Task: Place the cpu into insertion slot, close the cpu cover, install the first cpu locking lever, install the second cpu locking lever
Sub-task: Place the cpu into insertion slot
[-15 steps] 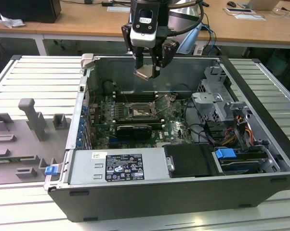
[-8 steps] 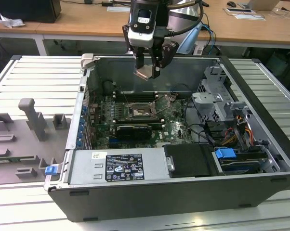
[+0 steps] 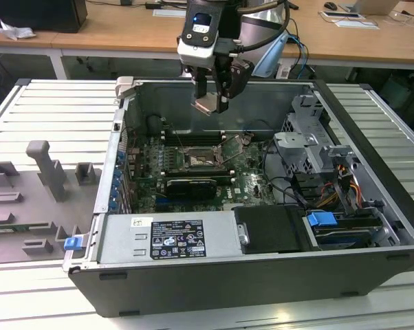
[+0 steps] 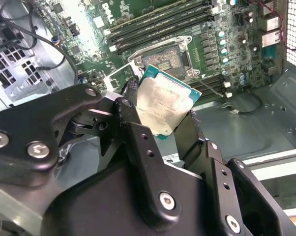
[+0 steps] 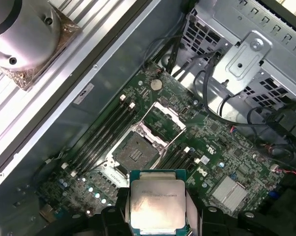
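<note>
Open computer case (image 3: 262, 289) lying on a ribbed metal table (image 3: 56, 103). A labelled power supply (image 3: 172, 237) sits along its near wall, a long black card (image 3: 190, 187) on the green circuit board (image 3: 252, 185), and a drive cage (image 3: 310, 130) at the exterior view's right. Grey moulded fixture (image 3: 28, 199) at that view's left; wooden desks (image 3: 124, 38) behind.

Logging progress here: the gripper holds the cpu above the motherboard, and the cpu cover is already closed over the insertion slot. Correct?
One slip: the cpu cover is not closed. The first wrist view shows it swung open beside the bare insertion slot. The gripper does hold the cpu up over the motherboard.
</note>
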### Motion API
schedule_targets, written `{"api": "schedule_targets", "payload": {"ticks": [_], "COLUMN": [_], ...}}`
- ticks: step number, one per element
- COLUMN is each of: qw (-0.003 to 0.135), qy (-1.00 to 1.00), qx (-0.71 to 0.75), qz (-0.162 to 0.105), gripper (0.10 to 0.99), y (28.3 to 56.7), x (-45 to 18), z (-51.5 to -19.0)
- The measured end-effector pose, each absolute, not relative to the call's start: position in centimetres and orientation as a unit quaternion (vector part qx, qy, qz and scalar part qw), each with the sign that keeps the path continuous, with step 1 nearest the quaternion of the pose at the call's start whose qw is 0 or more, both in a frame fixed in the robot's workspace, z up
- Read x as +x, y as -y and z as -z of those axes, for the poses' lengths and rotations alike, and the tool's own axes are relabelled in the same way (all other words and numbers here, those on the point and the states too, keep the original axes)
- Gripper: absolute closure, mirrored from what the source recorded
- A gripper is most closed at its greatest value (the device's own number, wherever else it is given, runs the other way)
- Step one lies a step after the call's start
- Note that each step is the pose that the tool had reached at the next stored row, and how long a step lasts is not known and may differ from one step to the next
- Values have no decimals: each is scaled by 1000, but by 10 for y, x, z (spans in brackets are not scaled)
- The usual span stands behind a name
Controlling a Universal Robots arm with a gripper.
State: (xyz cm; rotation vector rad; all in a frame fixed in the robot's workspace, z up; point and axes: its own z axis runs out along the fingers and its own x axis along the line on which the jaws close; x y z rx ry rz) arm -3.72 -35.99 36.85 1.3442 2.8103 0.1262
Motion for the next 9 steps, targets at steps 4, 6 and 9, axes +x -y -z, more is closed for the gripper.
{"api": "schedule_targets", "payload": {"ticks": [4, 6, 9], "qw": [13, 13, 14], "qy": [-893, -891, -885], "qx": [448, 453, 463], "qz": [-40, -40, -40], "gripper": [545, 545, 545], "y": [360, 360, 360], "x": [-37, -37, -37], "z": [-368, -368, -368]}}
